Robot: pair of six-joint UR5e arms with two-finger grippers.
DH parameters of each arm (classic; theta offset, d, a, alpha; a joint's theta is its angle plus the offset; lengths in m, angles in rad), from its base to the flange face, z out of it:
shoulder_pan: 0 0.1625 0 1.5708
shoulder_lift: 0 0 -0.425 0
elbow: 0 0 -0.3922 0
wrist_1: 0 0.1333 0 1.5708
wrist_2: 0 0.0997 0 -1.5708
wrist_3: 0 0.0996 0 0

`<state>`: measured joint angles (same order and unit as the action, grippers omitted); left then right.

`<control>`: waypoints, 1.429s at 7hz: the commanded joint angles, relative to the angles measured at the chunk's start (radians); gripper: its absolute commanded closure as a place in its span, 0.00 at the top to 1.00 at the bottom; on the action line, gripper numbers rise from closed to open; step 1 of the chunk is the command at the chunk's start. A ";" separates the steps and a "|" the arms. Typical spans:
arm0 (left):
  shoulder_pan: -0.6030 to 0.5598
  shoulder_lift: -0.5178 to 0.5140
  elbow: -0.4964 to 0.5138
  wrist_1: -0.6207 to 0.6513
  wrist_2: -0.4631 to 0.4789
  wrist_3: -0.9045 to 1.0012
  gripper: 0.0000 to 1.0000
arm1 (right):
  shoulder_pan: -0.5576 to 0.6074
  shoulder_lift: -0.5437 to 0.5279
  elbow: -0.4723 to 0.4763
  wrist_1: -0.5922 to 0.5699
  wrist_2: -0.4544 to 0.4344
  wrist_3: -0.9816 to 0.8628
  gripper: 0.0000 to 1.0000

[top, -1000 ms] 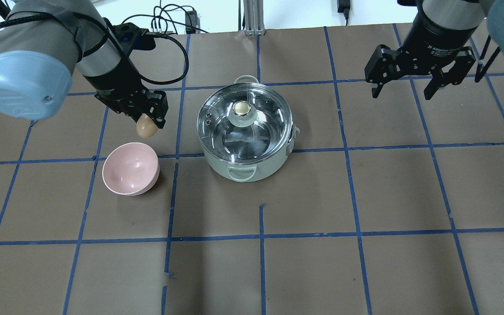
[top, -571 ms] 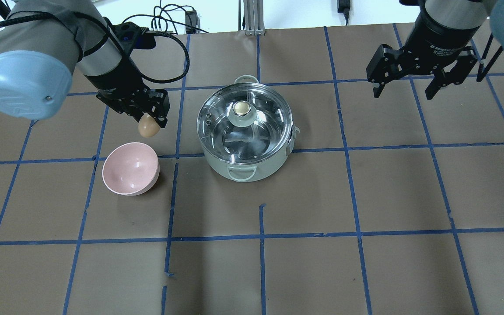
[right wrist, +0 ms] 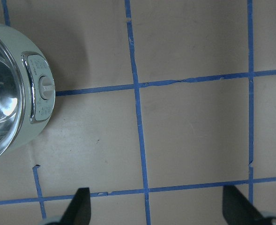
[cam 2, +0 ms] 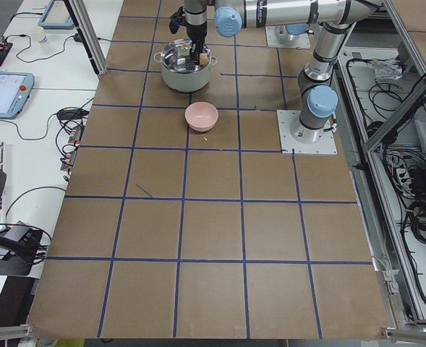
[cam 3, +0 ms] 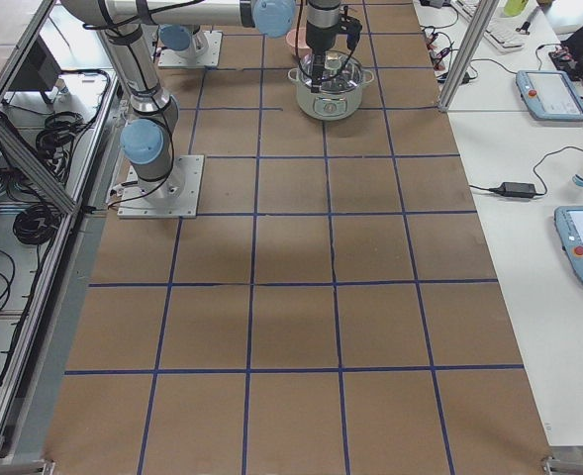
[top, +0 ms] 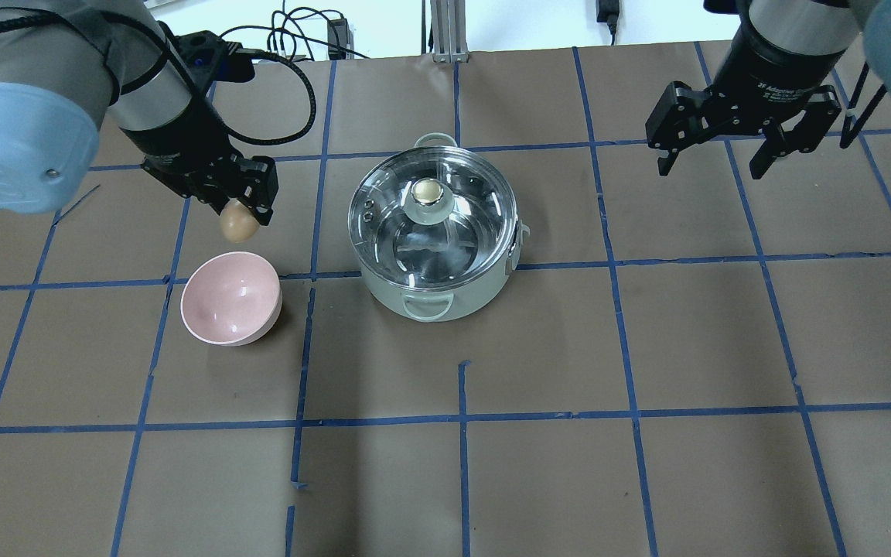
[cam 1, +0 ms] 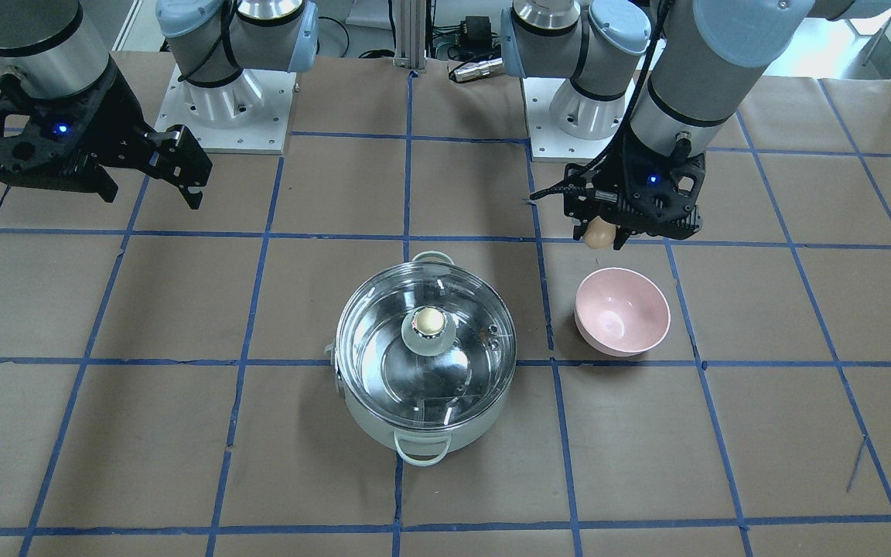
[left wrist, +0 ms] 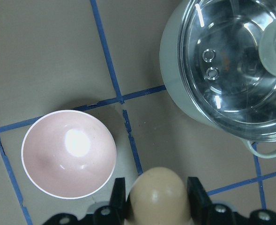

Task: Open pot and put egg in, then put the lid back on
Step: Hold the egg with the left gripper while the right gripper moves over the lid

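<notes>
The pale mint pot [top: 438, 290] stands mid-table with the glass lid [top: 395, 232] on it, its cream-gold knob [top: 429, 191] on top. The pot also shows in the front view [cam 1: 368, 414], the left wrist view [left wrist: 175, 70] and the right wrist view [right wrist: 20, 126]. My left gripper [top: 239, 220] is shut on the tan egg [top: 236, 225] and holds it in the air, left of the pot and behind the pink bowl; the egg shows in the left wrist view [left wrist: 157, 194] and front view [cam 1: 599, 234]. My right gripper [top: 712, 158] is open and empty, high at the back right.
An empty pink bowl [top: 230, 298] sits left of the pot, also in the front view [cam 1: 622, 311] and the left wrist view [left wrist: 68, 153]. Brown paper with blue tape grid lines covers the table. Cables lie at the far edge.
My left gripper has moved a little left and up with the egg. My right gripper has stayed almost still. Pot, lid and bowl have not moved.
</notes>
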<state>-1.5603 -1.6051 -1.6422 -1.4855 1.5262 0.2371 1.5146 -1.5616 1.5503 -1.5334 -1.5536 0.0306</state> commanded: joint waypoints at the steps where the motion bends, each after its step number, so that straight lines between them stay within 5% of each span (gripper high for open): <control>1: 0.017 0.004 0.027 -0.013 0.008 -0.002 0.16 | 0.001 -0.001 0.014 -0.001 0.001 0.003 1.00; 4: 0.028 0.005 0.032 -0.042 0.011 -0.001 0.16 | 0.021 0.000 0.011 -0.052 0.018 0.021 1.00; 10: 0.025 0.005 0.032 -0.044 0.011 -0.001 0.16 | 0.395 0.222 -0.085 -0.350 0.001 0.409 1.00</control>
<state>-1.5350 -1.6000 -1.6107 -1.5283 1.5371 0.2362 1.8431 -1.4028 1.5081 -1.8494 -1.5489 0.3388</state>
